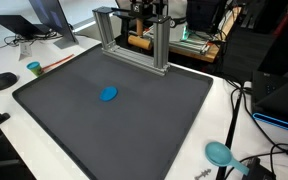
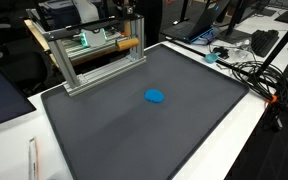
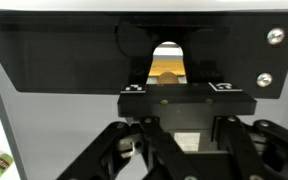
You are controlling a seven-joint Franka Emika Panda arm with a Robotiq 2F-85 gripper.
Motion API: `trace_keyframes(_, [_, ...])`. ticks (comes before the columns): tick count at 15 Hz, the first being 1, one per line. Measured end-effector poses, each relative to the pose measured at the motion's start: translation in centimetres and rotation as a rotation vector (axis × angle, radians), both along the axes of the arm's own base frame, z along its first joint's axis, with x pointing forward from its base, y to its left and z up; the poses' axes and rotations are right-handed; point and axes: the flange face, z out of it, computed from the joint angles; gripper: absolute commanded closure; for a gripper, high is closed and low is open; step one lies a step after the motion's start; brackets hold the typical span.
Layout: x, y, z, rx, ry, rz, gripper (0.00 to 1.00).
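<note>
My gripper (image 1: 150,12) hangs at the back of the table, above and behind an aluminium frame (image 1: 162,48), and holds a wooden tool (image 1: 139,42). In the wrist view the gripper's black body and linkages (image 3: 174,160) fill the lower half, and the fingertips are closed on the tool's black block. Above them is a black panel with an opening, and something wooden (image 3: 166,72) shows through it. A small blue flat object (image 1: 108,94) lies alone in the middle of the dark grey mat (image 1: 144,130), far from the gripper. It shows in both exterior views (image 2: 155,96).
The frame (image 2: 94,62) stands at the mat's (image 2: 134,135) back edge. A teal cup (image 1: 34,68) and a black mouse (image 1: 2,81) sit on the white table beside the mat. A teal round object (image 1: 218,152) and cables (image 2: 249,70) lie off another edge.
</note>
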Motion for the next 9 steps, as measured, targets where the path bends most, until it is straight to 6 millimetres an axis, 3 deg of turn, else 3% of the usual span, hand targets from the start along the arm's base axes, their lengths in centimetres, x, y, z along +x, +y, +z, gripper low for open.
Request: trace_keyframes(9, [-1.1,-1.0,-1.1,0.046,0.013,-0.021,0.78])
